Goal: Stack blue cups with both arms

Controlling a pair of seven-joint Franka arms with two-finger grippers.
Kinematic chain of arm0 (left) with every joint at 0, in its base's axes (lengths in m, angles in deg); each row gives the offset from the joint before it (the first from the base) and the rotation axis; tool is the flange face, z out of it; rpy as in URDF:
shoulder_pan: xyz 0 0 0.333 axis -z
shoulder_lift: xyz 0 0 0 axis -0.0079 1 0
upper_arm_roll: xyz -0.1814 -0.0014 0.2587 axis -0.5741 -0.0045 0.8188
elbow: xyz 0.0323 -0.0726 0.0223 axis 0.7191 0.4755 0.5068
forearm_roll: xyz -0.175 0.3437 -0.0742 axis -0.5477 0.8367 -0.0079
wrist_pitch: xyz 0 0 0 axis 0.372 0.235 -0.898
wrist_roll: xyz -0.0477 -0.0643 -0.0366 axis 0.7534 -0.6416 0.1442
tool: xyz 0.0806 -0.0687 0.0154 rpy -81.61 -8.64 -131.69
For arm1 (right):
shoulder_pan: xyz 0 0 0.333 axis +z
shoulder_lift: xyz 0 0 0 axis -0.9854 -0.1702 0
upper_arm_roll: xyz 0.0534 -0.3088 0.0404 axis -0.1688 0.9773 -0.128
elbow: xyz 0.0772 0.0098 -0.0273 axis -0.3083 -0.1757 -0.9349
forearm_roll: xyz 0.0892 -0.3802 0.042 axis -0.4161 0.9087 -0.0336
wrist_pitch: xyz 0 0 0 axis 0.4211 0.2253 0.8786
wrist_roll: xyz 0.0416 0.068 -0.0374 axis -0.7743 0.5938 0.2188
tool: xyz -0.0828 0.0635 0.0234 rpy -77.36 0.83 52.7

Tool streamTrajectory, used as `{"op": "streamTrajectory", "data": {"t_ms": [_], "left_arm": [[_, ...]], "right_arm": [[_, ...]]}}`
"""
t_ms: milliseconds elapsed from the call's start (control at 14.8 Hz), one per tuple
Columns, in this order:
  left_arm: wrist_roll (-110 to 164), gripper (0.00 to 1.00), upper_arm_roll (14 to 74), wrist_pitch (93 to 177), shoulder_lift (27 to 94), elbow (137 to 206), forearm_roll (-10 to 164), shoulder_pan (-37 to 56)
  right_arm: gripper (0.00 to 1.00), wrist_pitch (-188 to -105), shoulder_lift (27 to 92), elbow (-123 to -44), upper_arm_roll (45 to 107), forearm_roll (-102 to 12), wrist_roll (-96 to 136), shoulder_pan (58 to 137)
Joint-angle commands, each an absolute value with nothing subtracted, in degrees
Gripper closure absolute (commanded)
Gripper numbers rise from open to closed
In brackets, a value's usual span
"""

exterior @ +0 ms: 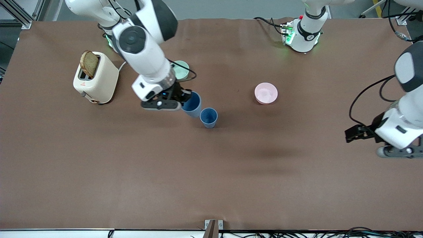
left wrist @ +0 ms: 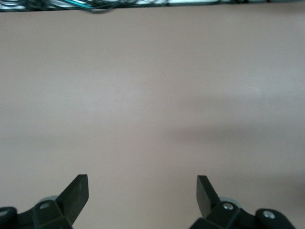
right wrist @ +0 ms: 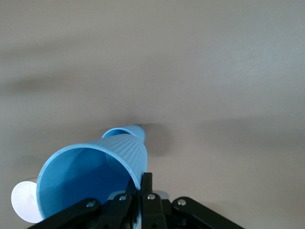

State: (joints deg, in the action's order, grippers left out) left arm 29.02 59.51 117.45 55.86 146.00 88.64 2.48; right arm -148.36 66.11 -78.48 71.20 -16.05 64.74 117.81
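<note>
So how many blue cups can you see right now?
2. One blue cup is pinched by its rim in the shut right gripper, lifted over the table. The other blue cup stands upright on the table, just beside and below the held one. None looks hidden.

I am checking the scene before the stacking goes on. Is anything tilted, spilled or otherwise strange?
Nothing is spilled or damaged. The right gripper holds one blue cup by its rim, tilted, beside the second blue cup, which stands upright on the table. The left gripper moves open over bare table.
</note>
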Motion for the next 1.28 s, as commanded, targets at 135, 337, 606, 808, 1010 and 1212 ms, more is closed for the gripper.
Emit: {"op": "streamTrajectory", "data": {"t_ms": [135, 337, 606, 808, 1010, 1212], "left_arm": [[28.5, 0.00, 70.0, 114.1, 48.2, 146.5, 81.5, 8.2], [28.0, 0.00, 69.6, 110.1, 43.7, 148.5, 82.0, 7.9], [29.4, 0.00, 69.5, 109.9, 43.5, 148.4, 81.9, 7.1], [29.6, 0.00, 64.2, 110.2, 43.6, 149.7, 81.6, 0.8], [28.4, 0.00, 62.6, 110.1, 42.5, 150.9, 82.1, 1.4], [28.1, 0.00, 64.1, 111.3, 41.5, 153.2, 82.0, 2.9]], "right_arm": [[0.99, -150.5, 62.6, -78.4, 71.9, -16.4, 67.5, 121.4], [1.00, -151.4, 61.1, -78.6, 71.9, -16.4, 67.9, 122.2], [0.99, -155.8, 59.4, -80.4, 71.9, -16.4, 67.8, 122.8], [0.99, -156.3, 58.7, -80.4, 72.0, -16.1, 67.8, 122.7], [0.98, -158.9, 58.3, -82.2, 72.0, -16.0, 67.8, 122.7], [0.94, -161.2, 58.4, -83.9, 72.0, -16.0, 67.7, 123.0]]}}
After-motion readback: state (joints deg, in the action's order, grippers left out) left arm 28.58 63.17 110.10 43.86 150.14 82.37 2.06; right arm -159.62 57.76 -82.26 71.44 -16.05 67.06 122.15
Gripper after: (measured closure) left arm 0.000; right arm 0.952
